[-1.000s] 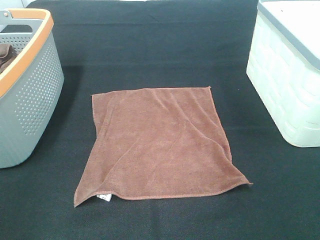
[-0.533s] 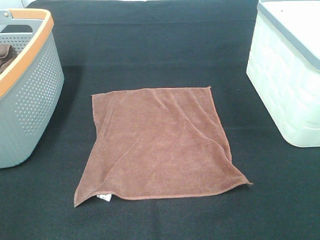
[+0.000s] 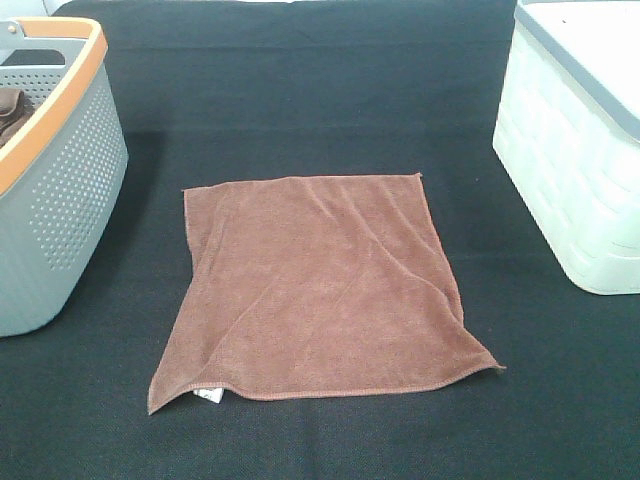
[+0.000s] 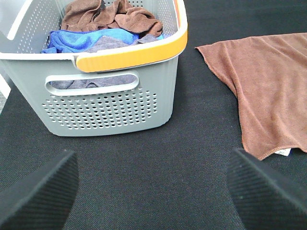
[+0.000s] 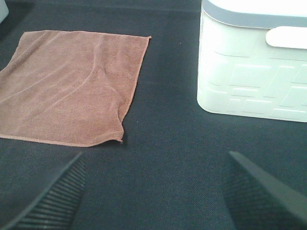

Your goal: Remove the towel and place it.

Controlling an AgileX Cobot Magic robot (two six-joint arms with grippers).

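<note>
The towel (image 3: pixel 318 285) is a reddish-brown square cloth lying spread flat on the black table, with a small white tag (image 3: pixel 209 396) peeking from its near-left corner. It also shows in the left wrist view as the towel (image 4: pixel 268 91) and in the right wrist view as the towel (image 5: pixel 67 86). My left gripper (image 4: pixel 153 191) stands open over bare black cloth in front of the grey basket, apart from the towel. My right gripper (image 5: pixel 153 191) is open too, hovering over bare table between the towel and the white bin. Neither arm appears in the exterior high view.
A grey perforated basket (image 3: pixel 70 190) with an orange rim stands at the left; the basket (image 4: pixel 110 103) holds brown, blue and grey cloths (image 4: pixel 103 28). A white lidded bin (image 3: pixel 580 150) stands at the right, also seen as the bin (image 5: pixel 254 62).
</note>
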